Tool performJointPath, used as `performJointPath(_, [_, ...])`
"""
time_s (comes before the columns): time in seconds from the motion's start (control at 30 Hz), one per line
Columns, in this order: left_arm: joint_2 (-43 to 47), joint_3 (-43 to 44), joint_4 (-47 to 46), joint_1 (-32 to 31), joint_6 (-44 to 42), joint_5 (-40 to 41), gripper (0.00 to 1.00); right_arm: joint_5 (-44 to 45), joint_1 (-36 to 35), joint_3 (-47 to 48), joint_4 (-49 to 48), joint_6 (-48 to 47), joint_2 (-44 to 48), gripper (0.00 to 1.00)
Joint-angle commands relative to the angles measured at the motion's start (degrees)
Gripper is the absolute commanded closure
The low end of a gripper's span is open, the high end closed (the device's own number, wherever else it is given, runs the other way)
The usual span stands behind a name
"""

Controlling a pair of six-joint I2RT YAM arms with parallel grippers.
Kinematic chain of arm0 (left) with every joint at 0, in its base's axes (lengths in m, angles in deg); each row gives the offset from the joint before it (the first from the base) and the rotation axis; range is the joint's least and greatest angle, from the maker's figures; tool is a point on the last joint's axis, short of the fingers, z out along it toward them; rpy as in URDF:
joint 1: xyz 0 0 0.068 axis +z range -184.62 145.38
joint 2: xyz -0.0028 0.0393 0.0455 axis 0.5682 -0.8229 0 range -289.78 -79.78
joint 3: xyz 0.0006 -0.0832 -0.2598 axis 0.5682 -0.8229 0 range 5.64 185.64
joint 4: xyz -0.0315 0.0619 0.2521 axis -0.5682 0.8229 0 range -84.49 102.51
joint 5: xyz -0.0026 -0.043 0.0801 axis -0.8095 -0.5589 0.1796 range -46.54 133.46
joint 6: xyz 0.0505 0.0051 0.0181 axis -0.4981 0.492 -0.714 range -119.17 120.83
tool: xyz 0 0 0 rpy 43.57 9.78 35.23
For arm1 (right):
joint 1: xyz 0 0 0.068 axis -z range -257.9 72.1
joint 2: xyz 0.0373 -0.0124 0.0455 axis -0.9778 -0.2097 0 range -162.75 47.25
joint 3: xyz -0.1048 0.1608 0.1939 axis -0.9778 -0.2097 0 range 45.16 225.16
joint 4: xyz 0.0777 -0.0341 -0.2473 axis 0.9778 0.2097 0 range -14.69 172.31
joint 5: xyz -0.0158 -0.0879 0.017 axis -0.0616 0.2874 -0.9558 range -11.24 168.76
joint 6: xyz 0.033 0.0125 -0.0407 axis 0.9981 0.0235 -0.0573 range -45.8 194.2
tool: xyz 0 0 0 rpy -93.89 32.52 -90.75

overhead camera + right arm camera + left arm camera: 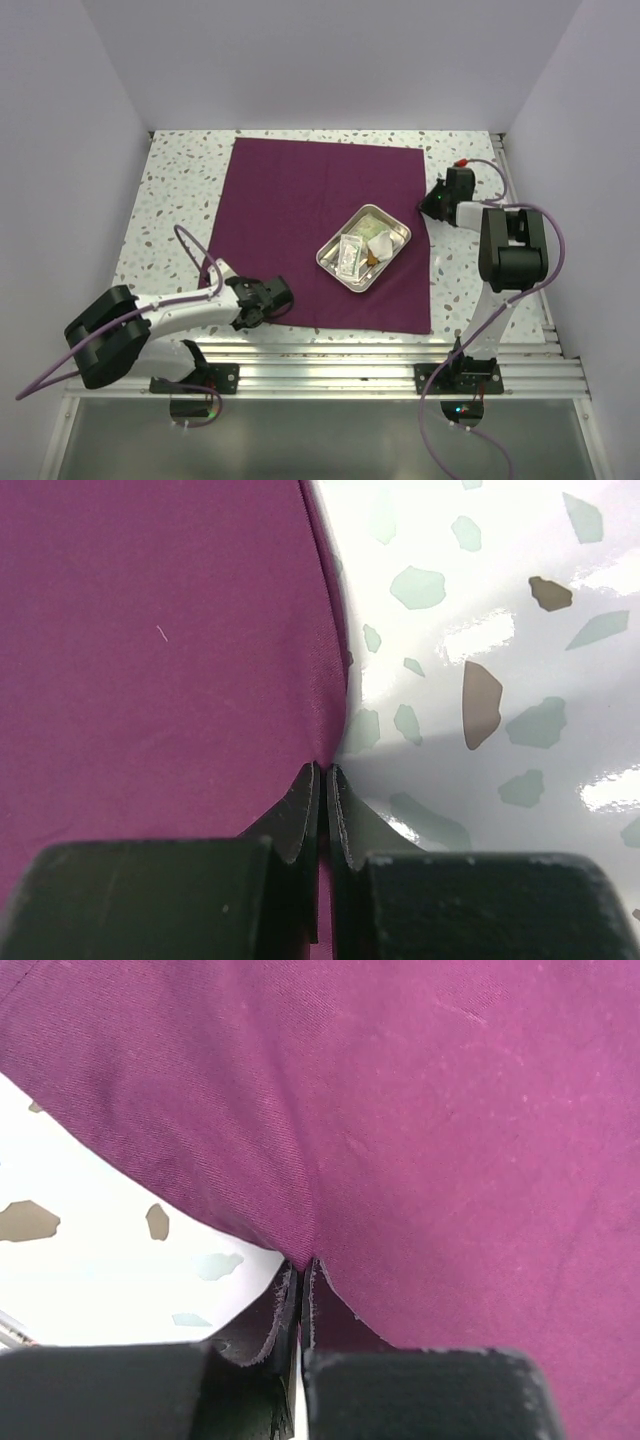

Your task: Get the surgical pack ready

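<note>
The cloth lies spread on the desk, filling the middle of the top frame. On it, right of centre, sits the tray, with packets and gauze inside. The left gripper pinches the cloth's lower edge at lower left. The right gripper pinches its right edge, just right of the tray.
</note>
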Motion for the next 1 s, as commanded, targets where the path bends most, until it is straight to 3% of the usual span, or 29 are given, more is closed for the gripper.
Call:
performJointPath(0.0, [1.39,-1.87,-0.5,2.48,-1.52,2.71,1.0,4.16,-0.35,-1.58,2.7,0.96,1.87,1.0])
performJointPath(0.2, [4.03,-4.51,-14.38,12.94,-19.71,0.53,1.0,11.63,-0.35,-6.24,4.81,3.51,8.72,1.0])
performJointPath(0.43, [-3.08,1.37,-25.53,26.63,-37.54,-4.57,1.0,13.32,-0.44,-16.68,4.63,7.2,17.25,1.0])
performJointPath(0.7, [-16.09,14.36,-29.43,39.13,-48.99,-11.17,1.0,14.55,-1.06,-28.2,5.33,11.42,32.44,1.0])
performJointPath(0.97, [-26.2,24.13,-28.99,43.97,-53.3,-13.28,1.0,15.16,-5.19,-29.71,9.9,11.43,36.24,1.0])
